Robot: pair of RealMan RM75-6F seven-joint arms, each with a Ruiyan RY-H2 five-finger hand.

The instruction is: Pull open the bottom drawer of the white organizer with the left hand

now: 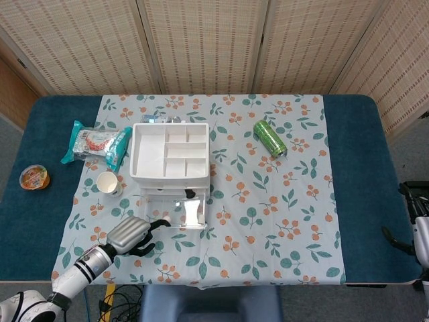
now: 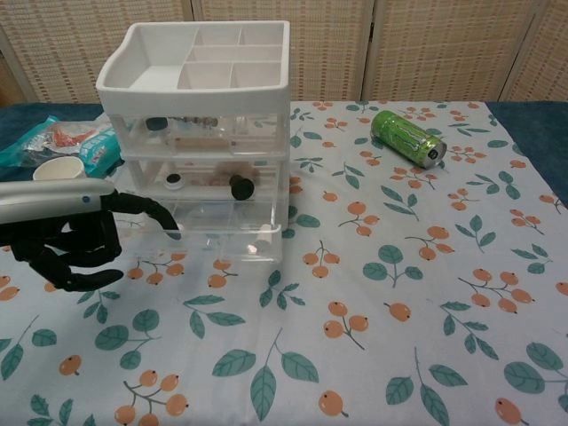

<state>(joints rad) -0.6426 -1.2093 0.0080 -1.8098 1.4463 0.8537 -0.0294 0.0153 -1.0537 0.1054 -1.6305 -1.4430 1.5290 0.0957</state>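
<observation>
The left hand (image 2: 67, 244), black-fingered under a silver shell, hooks one finger on the clear plastic bottom drawer (image 2: 217, 232) of the white organizer (image 2: 200, 80); a paper cup (image 1: 107, 182) stands just beyond.

One white plastic organizer (image 1: 170, 159) with clear drawers stands on the worktop (image 1: 355, 174) — two drawers in its stack. One green drink can (image 1: 269, 137) lies on its side. One small white paper cup (image 1: 108, 182), one teal-edged snack packet (image 1: 96, 143), one small orange-lidded tub (image 1: 34, 177) — and one black-fingered robot hand (image 2: 71, 240).
</observation>
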